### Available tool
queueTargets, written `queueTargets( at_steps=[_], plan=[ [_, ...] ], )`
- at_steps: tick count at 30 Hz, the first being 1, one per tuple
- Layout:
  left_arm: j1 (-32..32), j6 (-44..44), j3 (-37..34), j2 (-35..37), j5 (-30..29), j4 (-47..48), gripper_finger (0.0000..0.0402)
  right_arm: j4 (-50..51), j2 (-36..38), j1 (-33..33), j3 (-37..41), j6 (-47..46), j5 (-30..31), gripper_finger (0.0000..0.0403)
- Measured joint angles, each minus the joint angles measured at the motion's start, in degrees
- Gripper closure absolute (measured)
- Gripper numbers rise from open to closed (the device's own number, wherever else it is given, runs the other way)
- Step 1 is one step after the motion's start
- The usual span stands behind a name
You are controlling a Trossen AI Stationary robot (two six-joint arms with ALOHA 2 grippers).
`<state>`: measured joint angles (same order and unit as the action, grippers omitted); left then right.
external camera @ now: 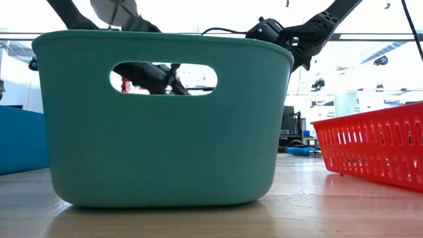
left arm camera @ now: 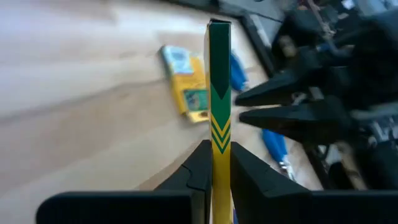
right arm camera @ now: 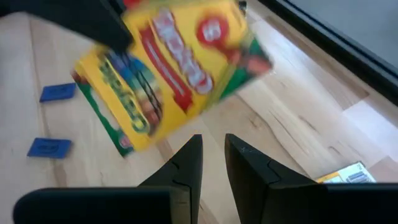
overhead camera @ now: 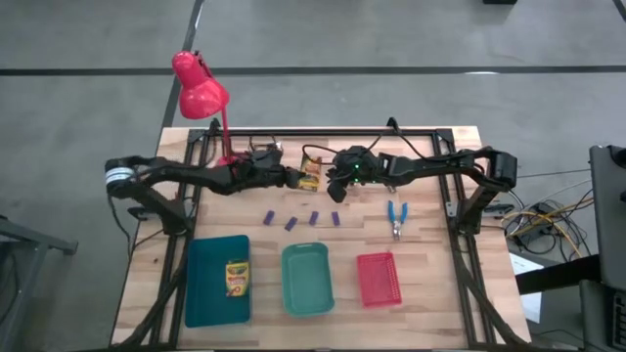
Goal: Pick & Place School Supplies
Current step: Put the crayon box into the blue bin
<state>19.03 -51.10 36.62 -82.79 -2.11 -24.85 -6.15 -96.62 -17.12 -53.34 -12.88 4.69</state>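
Crayon box pinched edge-on in left gripper behind green tray, seemingly for carrying to blue tray; right gripper beside it, narrowly parted, empty.

1. The dark left arm reaches in from the worktop's left edge toward the far middle; its two-finger left gripper is clamped on the thin edge of a yellow-green crayon box.
2. The right gripper faces it from the right edge (fingers narrowly parted, holding nothing).
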Motion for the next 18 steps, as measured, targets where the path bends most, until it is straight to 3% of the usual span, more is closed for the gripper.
queueTargets(
  at_steps=[10,18],
  plan=[
    [-0.42,16.84,-0.02,18.51,-0.3,18.21,0.0364,1.0,5.28,0.02,0.13,4.01,-0.41,0.0335],
    [-3.47,16.82,-0.04,30.88,-0.21,33.53,0.0364,3.69,13.47,0.43,0.26,6.88,-0.79,0.0335]
  ],
)
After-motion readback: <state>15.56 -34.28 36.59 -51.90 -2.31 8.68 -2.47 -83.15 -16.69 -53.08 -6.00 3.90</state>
